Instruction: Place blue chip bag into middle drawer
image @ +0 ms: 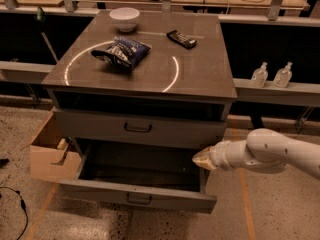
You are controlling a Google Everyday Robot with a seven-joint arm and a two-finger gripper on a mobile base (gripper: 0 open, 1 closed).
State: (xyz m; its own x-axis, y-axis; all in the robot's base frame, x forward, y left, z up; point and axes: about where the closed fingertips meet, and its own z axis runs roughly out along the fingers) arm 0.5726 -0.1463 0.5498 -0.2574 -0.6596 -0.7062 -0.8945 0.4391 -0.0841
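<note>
The blue chip bag (122, 51) lies crumpled on the grey cabinet top (200, 79), left of centre, inside a bright ring of light. The middle drawer (137, 198) is pulled open below a shut grey drawer (137, 128); its interior is dark and looks empty. My gripper (202, 160) is at the end of the white arm (270, 151), which reaches in from the right. It hangs at the drawer's right side, above the rear right corner of its opening, well below and right of the bag. It holds nothing that I can see.
A white bowl (124, 18) and a small black bar-shaped packet (181, 39) sit at the back of the cabinet top. A tan cardboard box (50, 156) juts out at the cabinet's left. Two clear bottles (271, 75) stand on a ledge at right. A cable (15, 204) lies on the floor.
</note>
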